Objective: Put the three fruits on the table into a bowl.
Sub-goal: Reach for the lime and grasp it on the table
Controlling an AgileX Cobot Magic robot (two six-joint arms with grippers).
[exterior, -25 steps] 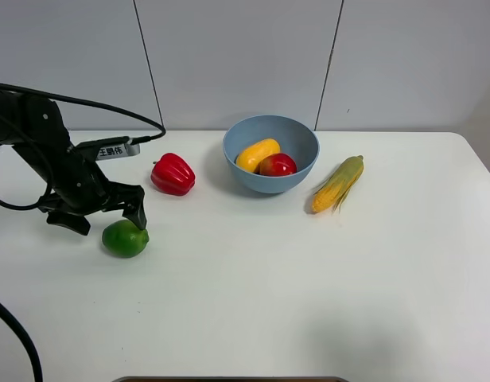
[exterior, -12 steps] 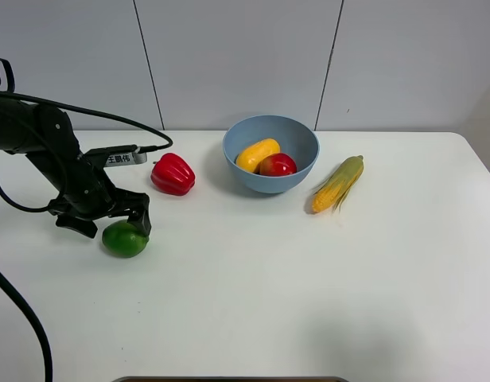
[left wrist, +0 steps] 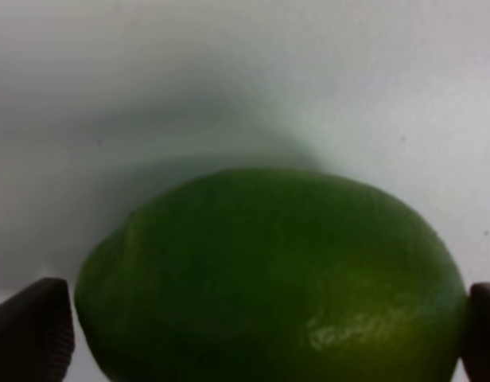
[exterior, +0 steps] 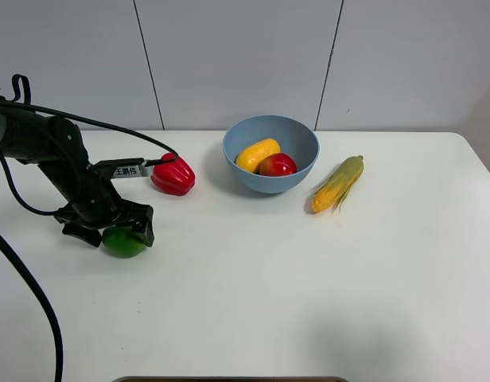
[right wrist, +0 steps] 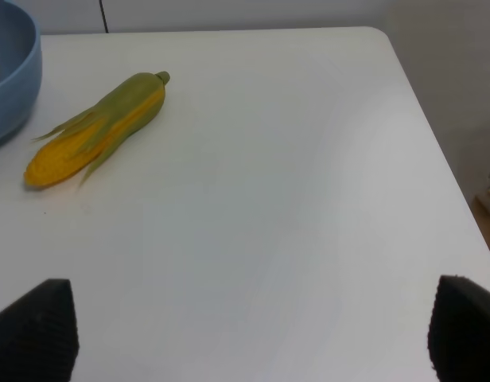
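White table (exterior: 309, 278) carrying the lime (exterior: 123, 243), which sits between the spread fingers of the left end effector (exterior: 110, 231), not yet clamped; right end effector (right wrist: 245, 334) released over bare surface, bowl (exterior: 305, 139) well apart.

Left arm reaches low, left claw (exterior: 110, 229) spread wide, fingers (left wrist: 32, 333) apart. Right claw (right wrist: 253, 334) open too.

The left arm (exterior: 50, 155) is matte black, with black cables (exterior: 78, 119) looping off it and a small white label with dark characters (exterior: 127, 170). Its fingertips (left wrist: 30, 334) are dark and finely ribbed.
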